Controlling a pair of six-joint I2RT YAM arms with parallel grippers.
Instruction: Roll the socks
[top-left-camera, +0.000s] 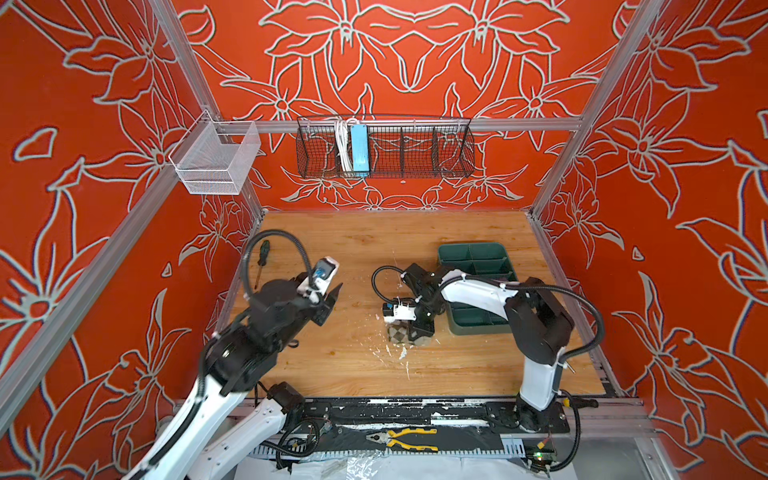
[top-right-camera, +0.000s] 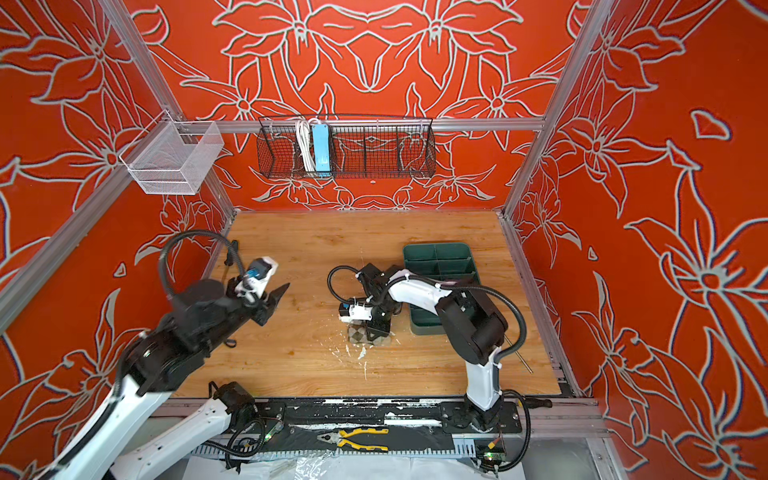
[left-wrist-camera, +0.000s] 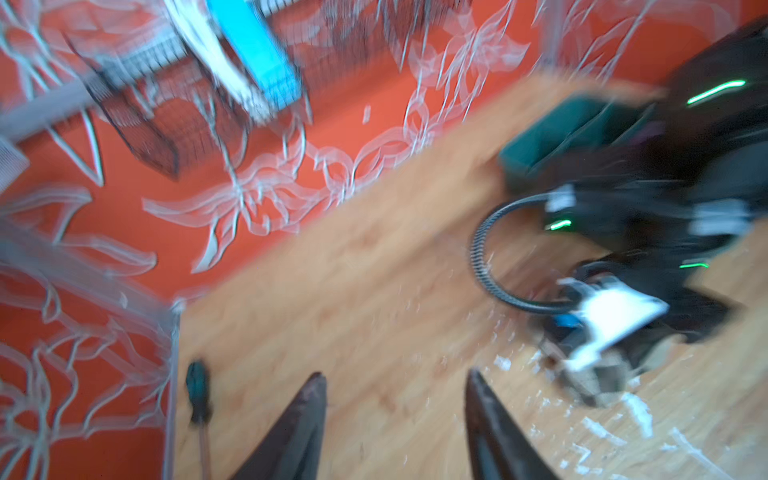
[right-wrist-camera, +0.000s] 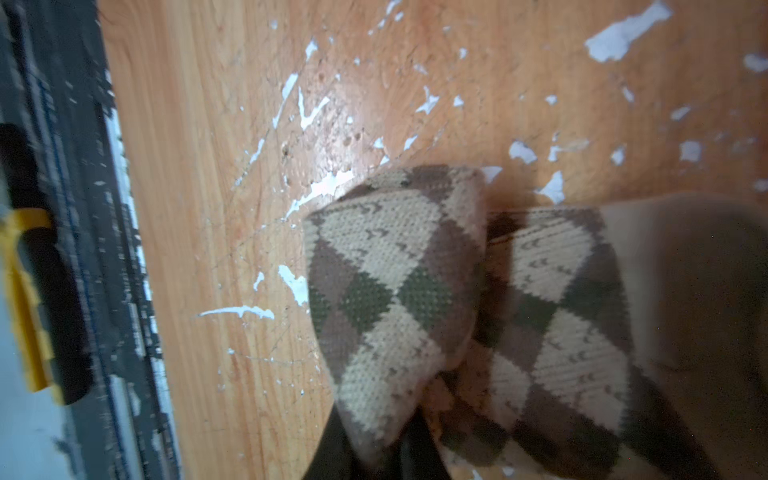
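A beige-olive sock (top-left-camera: 398, 335) (top-right-camera: 358, 335) with brown argyle diamonds lies bunched on the wooden table, just right of the middle. My right gripper (top-left-camera: 419, 330) (top-right-camera: 377, 331) points down onto it. In the right wrist view its jaws (right-wrist-camera: 374, 451) are shut on a rolled fold of the argyle sock (right-wrist-camera: 386, 291), and the rest of the sock spreads out beside the fold. My left gripper (top-left-camera: 335, 293) (top-right-camera: 282, 291) hovers well to the left of the sock. It stands open with nothing between its fingers (left-wrist-camera: 307, 415). The left wrist view is blurred.
A green divided tray (top-left-camera: 478, 255) (top-right-camera: 440, 255) sits behind the right arm. A screwdriver (top-left-camera: 262, 254) (left-wrist-camera: 198, 388) lies by the left wall. Yellow-handled pliers (top-left-camera: 409, 438) rest on the front rail. White paint flecks (top-left-camera: 402, 353) mark the wood near the sock. Wire baskets hang on the back rail.
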